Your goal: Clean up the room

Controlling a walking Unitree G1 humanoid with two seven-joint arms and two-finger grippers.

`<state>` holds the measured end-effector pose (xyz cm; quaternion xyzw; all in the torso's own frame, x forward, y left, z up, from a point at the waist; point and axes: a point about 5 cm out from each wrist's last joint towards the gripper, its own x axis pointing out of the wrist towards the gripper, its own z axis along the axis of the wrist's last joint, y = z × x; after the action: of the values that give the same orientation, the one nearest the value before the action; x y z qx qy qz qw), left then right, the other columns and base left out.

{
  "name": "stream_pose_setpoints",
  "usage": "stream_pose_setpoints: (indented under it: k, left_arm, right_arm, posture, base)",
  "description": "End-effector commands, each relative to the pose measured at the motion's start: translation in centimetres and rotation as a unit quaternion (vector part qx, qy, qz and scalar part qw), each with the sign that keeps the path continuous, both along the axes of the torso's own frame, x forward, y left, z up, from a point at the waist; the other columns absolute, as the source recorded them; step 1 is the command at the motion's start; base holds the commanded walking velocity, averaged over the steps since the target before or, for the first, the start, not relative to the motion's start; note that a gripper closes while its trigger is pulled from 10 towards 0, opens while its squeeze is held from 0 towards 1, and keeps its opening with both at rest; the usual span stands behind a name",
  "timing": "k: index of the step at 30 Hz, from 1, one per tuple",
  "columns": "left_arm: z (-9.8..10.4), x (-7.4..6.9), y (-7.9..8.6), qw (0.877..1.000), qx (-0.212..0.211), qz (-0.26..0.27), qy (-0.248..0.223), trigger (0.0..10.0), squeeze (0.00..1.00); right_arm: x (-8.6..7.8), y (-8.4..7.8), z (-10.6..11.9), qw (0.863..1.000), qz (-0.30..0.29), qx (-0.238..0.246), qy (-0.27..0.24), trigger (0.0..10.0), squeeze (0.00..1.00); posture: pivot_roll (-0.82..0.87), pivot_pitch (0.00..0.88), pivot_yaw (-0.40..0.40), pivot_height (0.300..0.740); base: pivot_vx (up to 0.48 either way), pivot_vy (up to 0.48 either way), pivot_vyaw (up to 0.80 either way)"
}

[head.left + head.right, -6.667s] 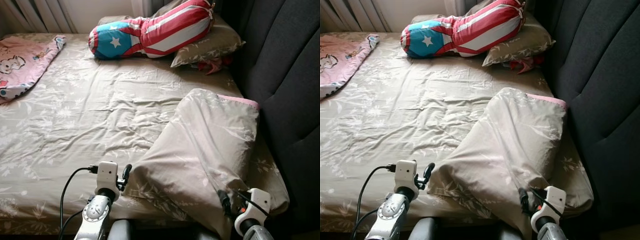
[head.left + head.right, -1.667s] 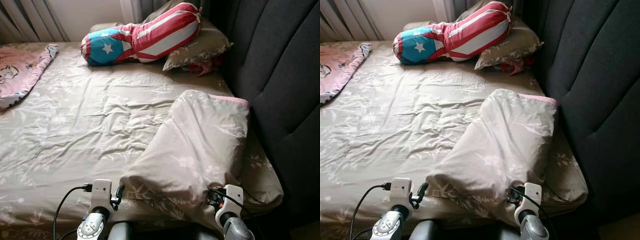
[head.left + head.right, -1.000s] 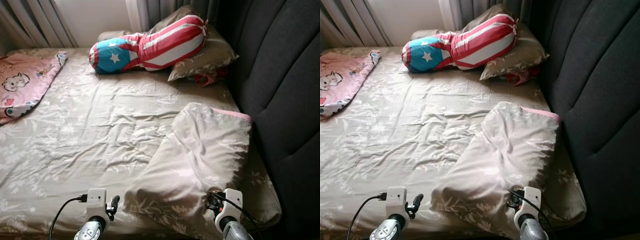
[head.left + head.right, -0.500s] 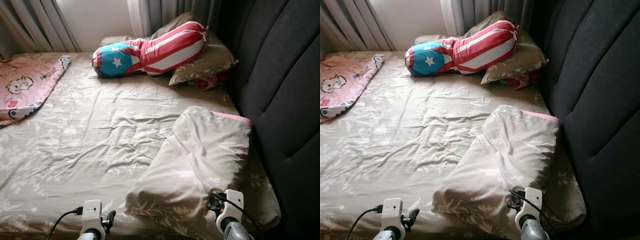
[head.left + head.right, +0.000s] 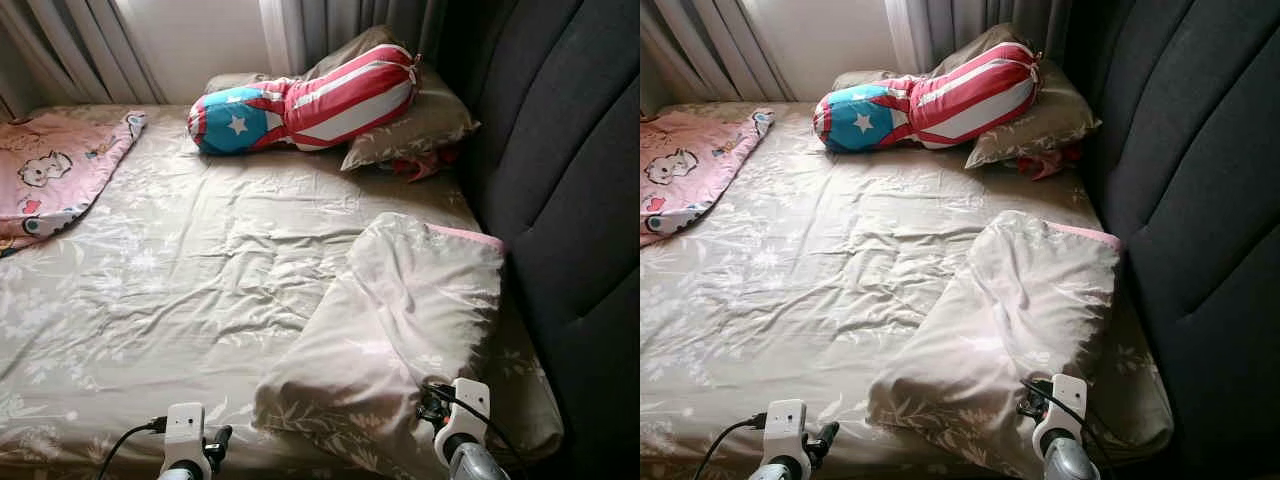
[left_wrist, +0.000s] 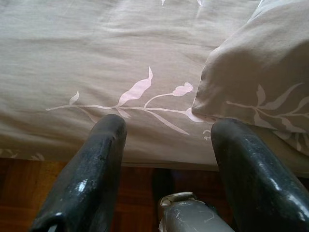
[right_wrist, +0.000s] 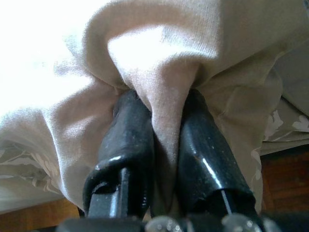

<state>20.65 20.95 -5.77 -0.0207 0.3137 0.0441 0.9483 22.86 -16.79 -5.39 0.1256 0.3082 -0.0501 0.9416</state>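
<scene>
A large pillow (image 5: 400,320) in a beige floral case with a pink edge lies askew on the near right part of the bed, next to the headboard. My right gripper (image 5: 430,407) is at the pillow's near corner, shut on a fold of its case; the right wrist view shows the fabric (image 7: 166,96) pinched between both black fingers (image 7: 128,140). My left gripper (image 6: 166,130) is open at the bed's near edge, just left of the pillow's corner (image 6: 251,67), with nothing between its fingers. It also peeks in at the bottom of the left eye view as the left gripper (image 5: 217,440).
A stars-and-stripes bolster (image 5: 300,100) rests on a second beige pillow (image 5: 415,125) at the far end, with something red (image 5: 425,165) under it. A pink blanket (image 5: 50,175) lies far left. The dark padded headboard (image 5: 570,200) runs along the right. Wood floor (image 6: 140,193) lies below the bed edge.
The camera has pulled back and tipped up a little, so the left arm sits lower in the picture. The right gripper stays shut on the pillow; the pillow has hardly moved.
</scene>
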Motion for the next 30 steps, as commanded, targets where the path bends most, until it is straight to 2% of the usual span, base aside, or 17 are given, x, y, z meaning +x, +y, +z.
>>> stream_pose_setpoints:
  k: [1,7,8,9,10,22,30]
  left_arm:
    - [-0.2,-0.3,0.1,1.000,0.001,0.002,0.006,10.0,0.00]
    - [-0.2,-0.3,0.1,1.000,0.001,0.002,0.006,10.0,0.00]
    - [-0.2,-0.4,0.1,1.000,0.002,-0.001,0.006,10.0,0.00]
    - [-0.3,-0.5,0.1,1.000,0.003,-0.005,0.005,10.0,0.00]
    - [-0.3,-0.5,0.1,1.000,0.003,-0.006,0.005,10.0,0.00]
    - [-0.3,-0.5,0.0,1.000,0.004,-0.009,0.003,10.0,0.00]
    - [-0.3,-0.6,0.0,1.000,0.005,-0.009,0.004,10.0,0.00]
  right_arm:
    - [1.5,-0.5,1.3,0.999,-0.003,-0.014,-0.042,10.0,0.00]
    - [1.5,-0.5,1.3,0.999,-0.003,-0.014,-0.042,10.0,0.00]
    - [2.0,-2.5,2.1,0.994,-0.055,-0.068,-0.058,10.0,0.00]
    - [2.5,-5.0,3.4,0.980,-0.123,-0.131,-0.081,10.0,0.00]
    - [2.5,-5.5,3.6,0.976,-0.137,-0.143,-0.086,10.0,0.00]
    - [2.6,-5.2,3.6,0.975,-0.133,-0.154,-0.087,10.0,0.00]
    - [2.3,-6.9,3.8,0.969,-0.156,-0.175,-0.077,10.0,0.00]
  posture:
    - [-0.01,0.041,-0.039,0.740]
    - [-0.01,0.041,-0.039,0.740]
    - [-0.01,0.014,-0.037,0.740]
    - [-0.01,0.013,-0.037,0.740]
    - [-0.01,0.013,-0.037,0.740]
    - [-0.01,0.021,-0.036,0.740]
    - [-0.01,0.029,-0.036,0.740]
  base:
    - [0.000,0.000,0.00]
    - [0.000,0.000,0.00]
    - [0.000,-0.420,0.00]
    - [0.000,-0.446,0.00]
    - [0.000,-0.446,0.00]
    - [0.000,-0.462,0.00]
    - [0.000,-0.469,0.00]
